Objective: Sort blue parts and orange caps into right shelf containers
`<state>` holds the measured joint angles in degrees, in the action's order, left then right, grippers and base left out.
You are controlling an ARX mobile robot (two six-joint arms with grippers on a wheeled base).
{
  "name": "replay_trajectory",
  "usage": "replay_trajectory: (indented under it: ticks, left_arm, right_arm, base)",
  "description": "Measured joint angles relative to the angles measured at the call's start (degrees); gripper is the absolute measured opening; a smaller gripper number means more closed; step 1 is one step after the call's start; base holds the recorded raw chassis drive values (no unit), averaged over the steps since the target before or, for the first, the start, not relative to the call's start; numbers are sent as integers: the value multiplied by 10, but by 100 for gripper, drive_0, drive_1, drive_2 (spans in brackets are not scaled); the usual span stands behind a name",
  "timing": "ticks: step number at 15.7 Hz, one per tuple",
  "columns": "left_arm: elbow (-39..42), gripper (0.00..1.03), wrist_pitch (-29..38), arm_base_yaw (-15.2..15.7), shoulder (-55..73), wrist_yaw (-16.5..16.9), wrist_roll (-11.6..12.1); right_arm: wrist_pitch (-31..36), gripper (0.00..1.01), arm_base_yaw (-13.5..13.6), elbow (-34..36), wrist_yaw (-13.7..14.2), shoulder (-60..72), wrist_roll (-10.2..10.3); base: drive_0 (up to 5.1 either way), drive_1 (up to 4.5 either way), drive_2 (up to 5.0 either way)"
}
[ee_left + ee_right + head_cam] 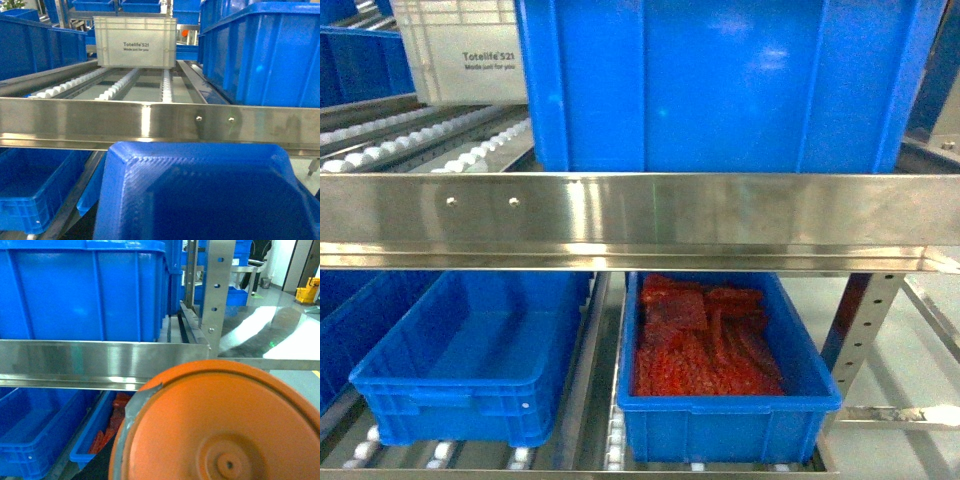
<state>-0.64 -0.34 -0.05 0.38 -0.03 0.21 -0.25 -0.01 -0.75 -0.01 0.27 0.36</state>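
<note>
**Shelf face, with a blue part and an orange disc close to the wrist cameras**

Head view: a steel rail (640, 220) crosses the middle of the frame. Above it, at upper centre, stands a tall blue crate (730, 85); at upper left a white tote (460, 50) sits on roller tracks (430, 145). Below the rail, at lower left, is a blue crate (470, 360) showing a bare floor; just to its right, a second blue crate (730, 410) holds red-orange pieces (705, 340). Neither gripper shows here.

Left wrist view: a blue moulded part (200, 195) fills the lower centre, in front of the rail. Above the rail, the white tote is at upper centre and a tall blue crate at right. The left gripper's fingers are partly open, most likely holding the blue part.

Right wrist view: a large orange disc (220, 425) fills the lower right. The tall blue crate is at upper left, a shelf post (217, 290) at upper centre. The right gripper is partly open too, most likely holding the disc.
</note>
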Motion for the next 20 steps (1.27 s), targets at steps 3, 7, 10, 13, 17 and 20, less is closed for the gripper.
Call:
replay_trajectory:
  ticks: [3,7,10,13,17,20]
  left_arm:
    - [0,42,-1,0,0,0,0]
    - [0,42,-1,0,0,0,0]
    - [0,42,0,0,0,0,0]
    - [0,42,-1,0,0,0,0]
    - [0,42,-1,0,0,0,0]
    - [0,42,1,0,0,0,0]
  right_arm:
    - [0,43,0,0,0,0,0]
    - [-1,43,0,0,0,0,0]
    - [-1,43,0,0,0,0,0]
    - [-1,43,0,0,0,0,0]
    - [-1,43,0,0,0,0,0]
    - [-1,43,0,0,0,0,0]
  base:
    - [-503,243,243]
    - [-504,241,241]
    - [-506,240,240]
    - [-502,243,243]
    - [-499,246,246]
    - [-485,260,260]
